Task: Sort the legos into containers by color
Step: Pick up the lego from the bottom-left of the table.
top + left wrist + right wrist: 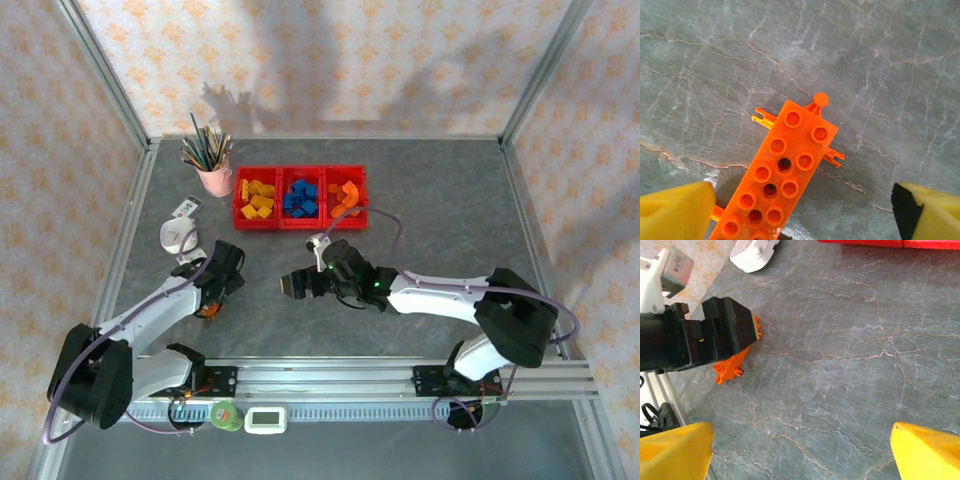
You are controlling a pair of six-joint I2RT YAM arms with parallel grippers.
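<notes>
Three joined red containers [300,222] stand at the back centre, and their red edge [865,242] shows in the right wrist view. The left bin holds yellow legos [257,198], the middle one blue legos [300,198], the right one orange legos [346,195]. One flat orange studded lego plate [777,175] lies on the grey table. My left gripper [802,215] is open astride it, with the plate close to the left finger [675,210]. The left gripper's black body [715,335] partly covers that plate [730,369]. My right gripper [801,452] is open over bare table, holding nothing.
A pink cup of pencils [213,175] stands left of the bins. A white roll [178,237] and a small card [186,208] lie beyond the left arm. A green tape roll [226,415] and a white device [266,420] sit by the near rail.
</notes>
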